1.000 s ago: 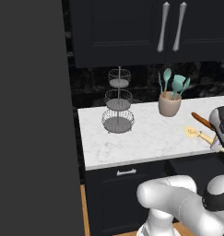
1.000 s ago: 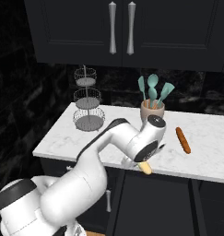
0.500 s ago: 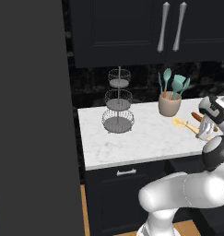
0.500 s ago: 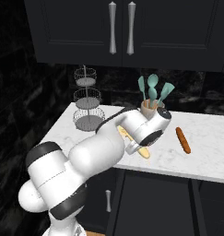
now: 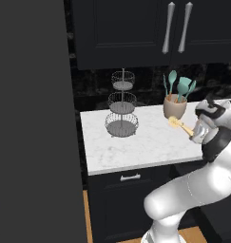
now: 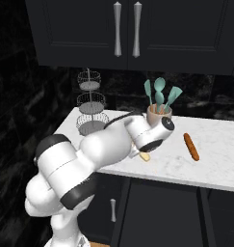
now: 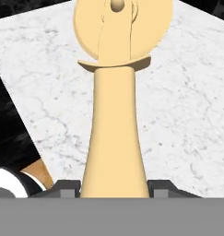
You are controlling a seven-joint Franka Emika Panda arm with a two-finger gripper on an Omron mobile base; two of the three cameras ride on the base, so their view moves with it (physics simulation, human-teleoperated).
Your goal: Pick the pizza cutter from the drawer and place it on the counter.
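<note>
My gripper (image 7: 114,186) is shut on the slim tan handle of the golden-yellow pizza cutter (image 7: 114,133). The disc wheel (image 7: 122,25) points away from the hand, over the white marble counter (image 7: 187,106). In the left base view the pizza cutter (image 5: 180,126) hangs just above the counter (image 5: 136,147), in front of the utensil crock, with my gripper (image 5: 193,134) at its right end. From the right base view, a tan bit of the cutter (image 6: 144,156) pokes out under my hand near the counter's front edge (image 6: 171,179). The drawer is in plain sight in the left base view.
A tan crock of teal spoons and spatulas (image 5: 175,107) stands at the back of the counter. Left of it is a three-tier wire basket (image 5: 122,107). The reddish-brown rolling pin (image 6: 191,146) lies to the right. Dark upper cabinets (image 6: 125,29) hang above, and a tall dark panel (image 5: 31,118) stands at the left.
My arm has swung the pizza cutter from the counter's front edge up and inward over the marble, toward the crock. The grip on the handle has held.
</note>
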